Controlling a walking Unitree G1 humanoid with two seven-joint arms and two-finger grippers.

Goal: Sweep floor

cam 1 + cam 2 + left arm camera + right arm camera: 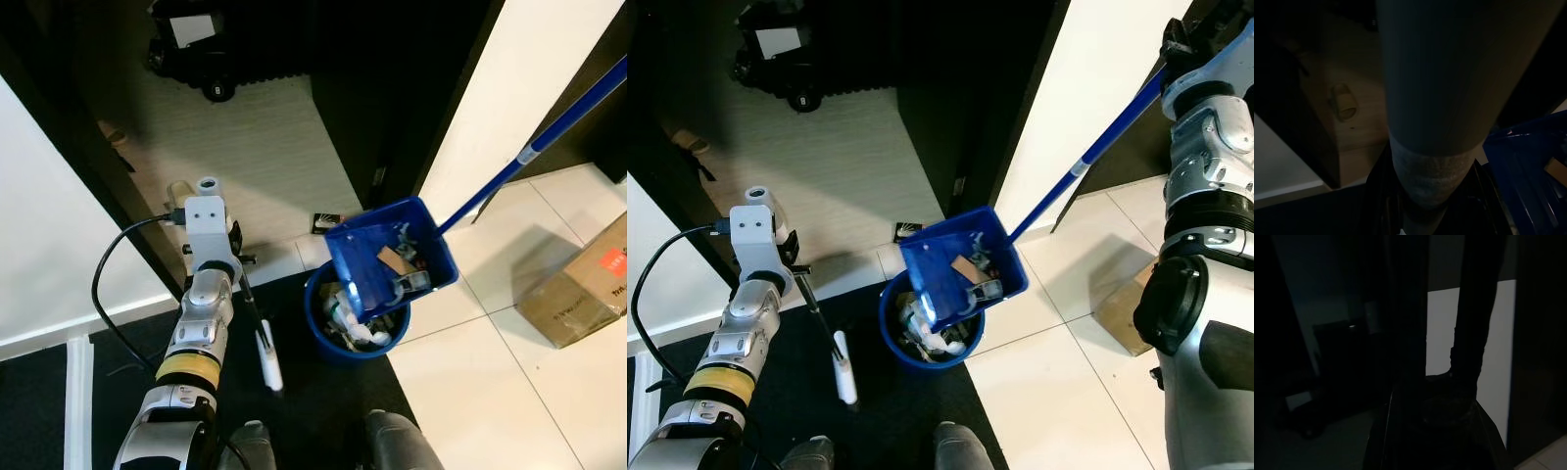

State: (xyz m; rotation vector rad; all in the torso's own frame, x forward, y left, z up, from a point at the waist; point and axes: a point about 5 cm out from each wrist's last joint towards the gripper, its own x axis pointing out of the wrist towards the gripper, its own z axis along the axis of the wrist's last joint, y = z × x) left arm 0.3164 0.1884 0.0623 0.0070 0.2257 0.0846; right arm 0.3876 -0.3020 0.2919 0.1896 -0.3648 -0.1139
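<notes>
A blue dustpan (348,264) hangs tipped over a round blue bin (893,345), with scraps of paper and plastic still lying in the pan. Its long blue handle (1087,162) runs up to my right gripper (1172,49), which is shut on it at the upper right. My left gripper (238,262) is lower left, shut on a thin dark broom stick (257,323) with a white end (269,360) pointing down at the black mat. In the left wrist view the grey stick (1435,122) sits between the fingers, with the dustpan (1533,161) beside it.
A black mat (313,421) lies under the bin, white tiles (490,392) to the right. A cardboard box (578,284) stands at the right. A dark doorway opens onto beige wood-look floor with a black wheeled object (196,39). A small packet (326,222) lies by the threshold.
</notes>
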